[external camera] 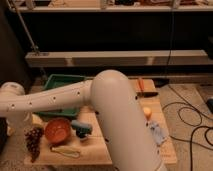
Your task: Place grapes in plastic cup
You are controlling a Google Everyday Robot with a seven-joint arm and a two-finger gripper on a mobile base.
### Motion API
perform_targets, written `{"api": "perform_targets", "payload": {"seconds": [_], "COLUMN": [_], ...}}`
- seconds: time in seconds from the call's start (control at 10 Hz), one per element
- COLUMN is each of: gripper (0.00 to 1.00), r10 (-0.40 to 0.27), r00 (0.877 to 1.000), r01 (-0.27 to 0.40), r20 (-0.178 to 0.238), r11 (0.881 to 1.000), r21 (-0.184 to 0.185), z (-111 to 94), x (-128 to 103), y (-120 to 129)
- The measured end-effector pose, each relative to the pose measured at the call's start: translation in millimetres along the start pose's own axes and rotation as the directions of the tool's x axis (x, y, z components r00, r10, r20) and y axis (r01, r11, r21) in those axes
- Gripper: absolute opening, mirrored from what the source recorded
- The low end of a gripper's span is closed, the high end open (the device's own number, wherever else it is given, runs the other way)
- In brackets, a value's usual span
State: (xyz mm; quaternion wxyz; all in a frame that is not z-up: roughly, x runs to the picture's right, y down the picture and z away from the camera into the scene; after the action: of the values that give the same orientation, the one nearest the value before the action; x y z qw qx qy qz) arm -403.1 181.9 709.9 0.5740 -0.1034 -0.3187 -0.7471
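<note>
Foreground: the white arm (pixel 120 120) rises from the bottom edge, bends, then runs left across the tabletop (pixel 125 156). It hides a wide strip of the surface behind it.

Front edge: a pale yellowish long item (pixel 65 151) lies flat. The grapes (pixel 34 140) lie at the front-left corner, just beside the orange bowl (pixel 57 130), and are not lifted.

Pincer (pixel 21 121): at the far-left end of the arm, just above and behind the grapes. Cannot tell whether it is spread or pressed together. Nothing visibly held.

Plastic cup (pixel 81 128): taken to be the small whitish thing just right of the green tray, now hidden behind the arm, on the opposite side from the grapes. Cannot tell if it is upright or tipped.

Right side: a light-blue crumpled thing (pixel 159 132) and a small orange item (pixel 146 111). Further back: the green tray (pixel 60 82), partly behind the arm.

Risks (judgement):
- The bunch sits close to the corner, so a glancing approach could nudge it over the edge.
- A grip on only a few berries could let the rest tear away mid-carry.
- The route to the cup crosses the bowl, so a dangling end may snag the rim or drop inside.
- The bunch looks long for a small cup. It may drape over the rim and tip it.
- The low forearm could knock the cup.
</note>
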Motion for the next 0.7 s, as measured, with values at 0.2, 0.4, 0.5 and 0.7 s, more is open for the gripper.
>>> {"api": "perform_targets", "payload": {"seconds": [0.2, 0.4, 0.5, 0.7], "gripper": [0.79, 0.63, 0.58, 0.57], "r10": [-0.005, -0.026, -0.034, -0.041], "r00": [1.0, 0.999, 0.999, 0.998], "r01": [0.006, 0.027, 0.035, 0.043], "r20": [0.009, 0.026, 0.035, 0.052], "r11": [1.0, 1.0, 0.999, 0.999], "r21": [-0.008, -0.016, -0.019, -0.033], "z": [5, 13, 18, 29], "x": [-3, -9, -11, -13], "y": [-3, -13, -16, -18]}}
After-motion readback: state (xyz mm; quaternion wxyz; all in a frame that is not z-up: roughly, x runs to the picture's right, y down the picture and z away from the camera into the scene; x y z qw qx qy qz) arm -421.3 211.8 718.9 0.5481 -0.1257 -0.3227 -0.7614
